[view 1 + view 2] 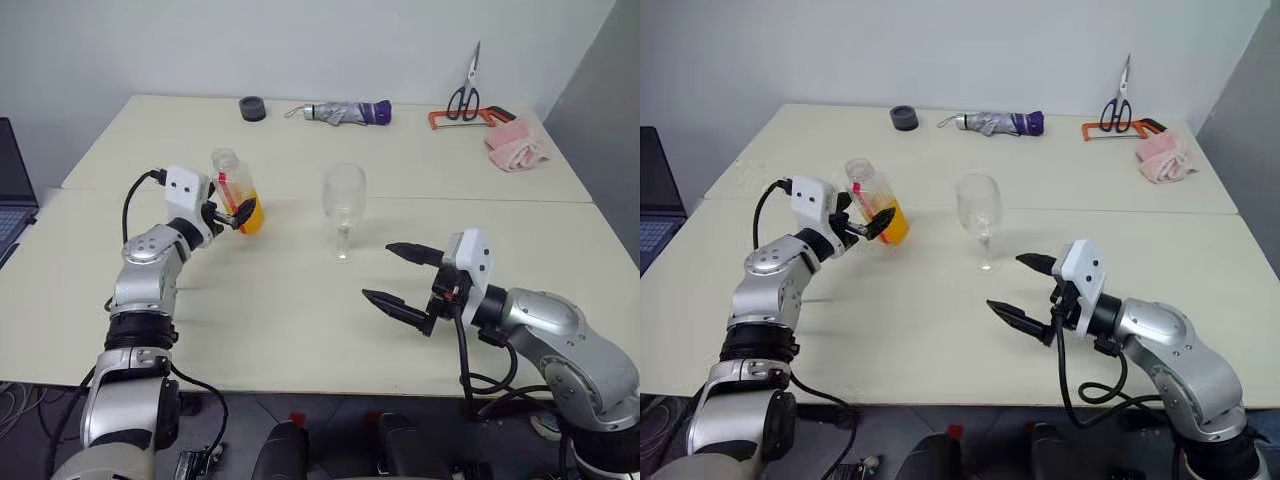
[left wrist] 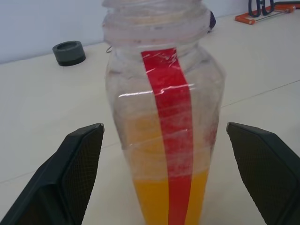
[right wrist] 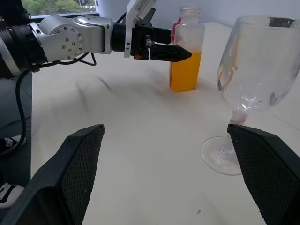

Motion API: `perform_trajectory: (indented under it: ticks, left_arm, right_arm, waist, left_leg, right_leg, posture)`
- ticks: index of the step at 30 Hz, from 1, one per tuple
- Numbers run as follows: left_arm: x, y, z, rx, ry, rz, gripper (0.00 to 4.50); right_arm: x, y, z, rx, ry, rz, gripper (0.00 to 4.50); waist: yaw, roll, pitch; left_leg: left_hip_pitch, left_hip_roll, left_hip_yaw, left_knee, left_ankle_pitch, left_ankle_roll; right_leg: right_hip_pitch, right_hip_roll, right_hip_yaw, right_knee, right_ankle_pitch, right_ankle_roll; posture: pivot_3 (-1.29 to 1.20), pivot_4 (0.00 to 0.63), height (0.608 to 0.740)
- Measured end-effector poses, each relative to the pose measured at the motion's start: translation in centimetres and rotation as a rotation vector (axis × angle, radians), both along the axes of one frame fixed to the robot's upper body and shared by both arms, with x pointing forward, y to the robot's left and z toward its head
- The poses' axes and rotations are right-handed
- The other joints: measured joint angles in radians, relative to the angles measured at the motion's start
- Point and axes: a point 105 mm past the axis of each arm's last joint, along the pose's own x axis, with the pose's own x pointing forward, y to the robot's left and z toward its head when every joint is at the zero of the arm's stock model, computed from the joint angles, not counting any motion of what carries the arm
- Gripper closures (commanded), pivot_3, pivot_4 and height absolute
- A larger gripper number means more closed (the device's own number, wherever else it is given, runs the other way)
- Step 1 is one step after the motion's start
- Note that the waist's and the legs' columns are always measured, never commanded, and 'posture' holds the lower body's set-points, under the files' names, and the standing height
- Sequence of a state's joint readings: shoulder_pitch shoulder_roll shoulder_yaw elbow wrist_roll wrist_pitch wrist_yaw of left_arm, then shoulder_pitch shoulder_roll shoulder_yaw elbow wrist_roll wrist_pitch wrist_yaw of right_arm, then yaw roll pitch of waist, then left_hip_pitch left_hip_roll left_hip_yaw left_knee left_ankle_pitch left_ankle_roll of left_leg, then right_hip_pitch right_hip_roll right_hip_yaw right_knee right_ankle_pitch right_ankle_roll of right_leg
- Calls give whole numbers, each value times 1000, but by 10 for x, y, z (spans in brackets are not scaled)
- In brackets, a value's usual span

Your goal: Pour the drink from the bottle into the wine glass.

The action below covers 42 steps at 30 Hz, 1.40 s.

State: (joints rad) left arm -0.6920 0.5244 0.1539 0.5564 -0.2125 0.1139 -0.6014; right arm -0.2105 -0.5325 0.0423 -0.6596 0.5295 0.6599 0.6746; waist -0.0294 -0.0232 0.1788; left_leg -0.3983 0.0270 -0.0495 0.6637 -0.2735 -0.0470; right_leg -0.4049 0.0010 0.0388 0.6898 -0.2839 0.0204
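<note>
Right gripper [image 1: 403, 281] hung open near the wine glass [image 1: 344, 205], probably to steady it; left gripper [image 1: 228, 212] stood open around the uncapped bottle [image 1: 238, 190], ungrasped.

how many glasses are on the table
1: a single empty wine glass stands upright near the table's middle, right of the bottle, ahead of the open right hand. I can't spot any others.
</note>
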Motion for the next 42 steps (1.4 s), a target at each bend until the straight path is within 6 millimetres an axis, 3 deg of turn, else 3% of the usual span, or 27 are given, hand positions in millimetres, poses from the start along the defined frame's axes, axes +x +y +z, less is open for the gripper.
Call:
perform_trajectory:
  ticks: [7,10,16,18,24,28,38,42]
  left_arm:
    - [8,-2,7,3,-24,-13,0]
    - [9,-2,4,-3,-16,-14,544]
    - [11,-4,1,-17,-11,-18,2429]
    - [11,-4,1,-20,-10,-17,2710]
    - [11,-7,2,-12,-18,-25,2739]
    - [7,-29,12,68,-63,-121,2739]
    - [1,-82,62,334,-296,-271,2768]
    - [0,-92,64,409,-339,-292,2777]
  right_arm:
    - [0,1,3,7,-15,3,22]
    - [1,1,4,10,-17,2,0]
    - [2,3,8,29,-34,4,0]
    - [2,3,8,35,-33,3,0]
    - [3,4,10,45,-43,-7,0]
    - [7,1,18,64,-69,-36,0]
    - [18,-2,37,147,-133,-137,0]
    - [18,-2,40,167,-148,-141,0]
  waist:
    - [0,0,0]
    - [0,0,0]
    - [0,0,0]
    - [0,0,0]
    - [0,0,0]
    - [0,0,0]
    - [0,0,0]
    - [0,0,0]
  left_leg:
    - [0,0,0,0,0,0]
    - [0,0,0,0,0,0]
    - [0,0,0,0,0,0]
    - [0,0,0,0,0,0]
    - [0,0,0,0,0,0]
    - [-1,0,0,0,0,0]
    - [-1,0,0,0,0,0]
    - [-1,0,0,0,0,0]
  right_leg:
    - [0,0,0,0,0,0]
    - [0,0,0,0,0,0]
    - [0,0,0,0,0,0]
    - [0,0,0,0,0,0]
    - [0,0,0,0,0,0]
    - [0,0,0,0,0,0]
    - [0,0,0,0,0,0]
    - [-1,0,0,0,0,0]
  posture:
    - [0,150,740]
    - [0,150,740]
    - [0,150,740]
    - [0,150,740]
    - [0,150,740]
    - [0,150,740]
    - [0,150,740]
    - [0,150,740]
